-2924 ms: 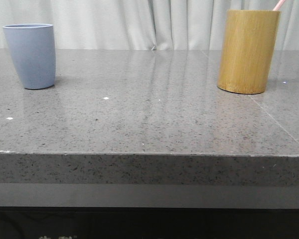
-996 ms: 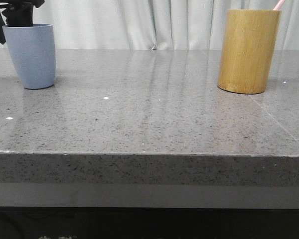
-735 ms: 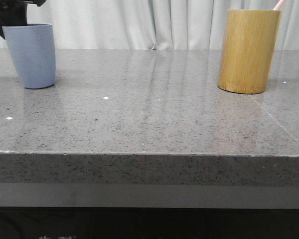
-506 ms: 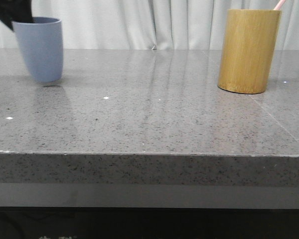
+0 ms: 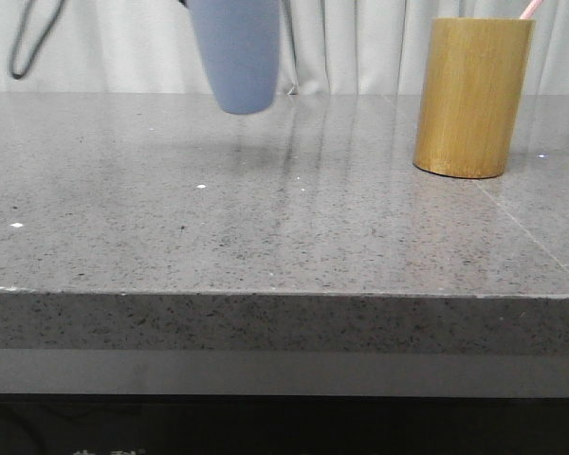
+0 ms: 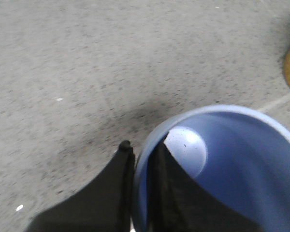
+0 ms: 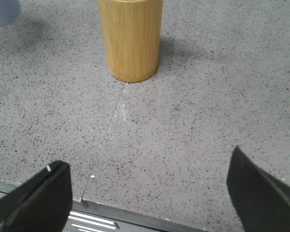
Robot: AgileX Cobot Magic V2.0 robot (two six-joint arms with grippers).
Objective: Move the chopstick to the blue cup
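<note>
Blue cup: my left pincer [image 6: 141, 186] pinches the rim wall of the matte light-blue tapered tumbler [image 5: 235, 52], one finger inside, one outside; the blue cup hangs clear above the worktop, and its inside, seen from my left wrist, holds nothing but a pale bottom.

Bamboo holder: a tall tan bamboo cylinder [image 5: 472, 97] stands upright on the worktop, well apart from my left pincer, ahead of my right pincer.

Chopstick: the thin pale pink stick [image 5: 530, 9] pokes its tip above the bamboo holder's rim; the rest is hidden inside it, well apart from the blue cup.

Right pincer: my right pincer [image 7: 150, 195] is spread wide with nothing between its fingers, low over the near edge of the worktop.

Worktop: grey speckled stone slab [image 5: 284, 227], glossy, with a thin seam line running from under the bamboo holder toward my right pincer.

Room: pale pleated curtain [image 5: 360, 43] behind the worktop; a dark cable loop [image 5: 28, 43] hangs beyond my left pincer.
</note>
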